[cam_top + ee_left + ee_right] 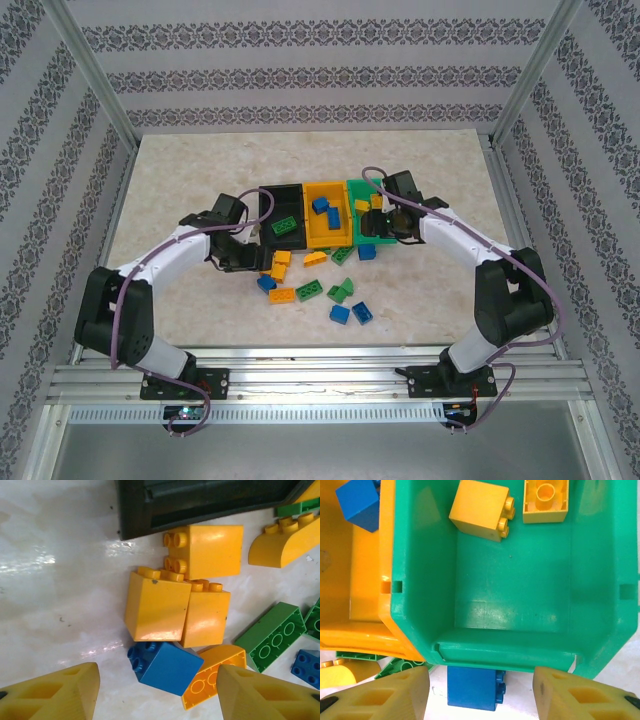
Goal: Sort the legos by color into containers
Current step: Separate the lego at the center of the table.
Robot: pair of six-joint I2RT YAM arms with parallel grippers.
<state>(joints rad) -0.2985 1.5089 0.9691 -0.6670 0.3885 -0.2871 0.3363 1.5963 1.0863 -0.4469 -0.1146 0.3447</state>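
I count three bins in a row: black bin (268, 205) holding one green brick (283, 227), orange-yellow bin (309, 215) two blue bricks (320, 205), green bin (510, 580) two yellow bricks (480, 509). My left gripper (157, 680) hangs spread and empty over a loose blue brick (167, 667) near the black bin, while the right gripper (481, 680), also apart, straddles the green bin's near wall above another blue brick (472, 687). From above, the right arm hides part of the green bin.

Legos (157, 607): glossy, smooth plastic; green bin (512, 580): smooth plastic with a soft sheen; tabletop (55, 580): polished, reflective, marble-look; frame rails (320, 375): brushed metal.
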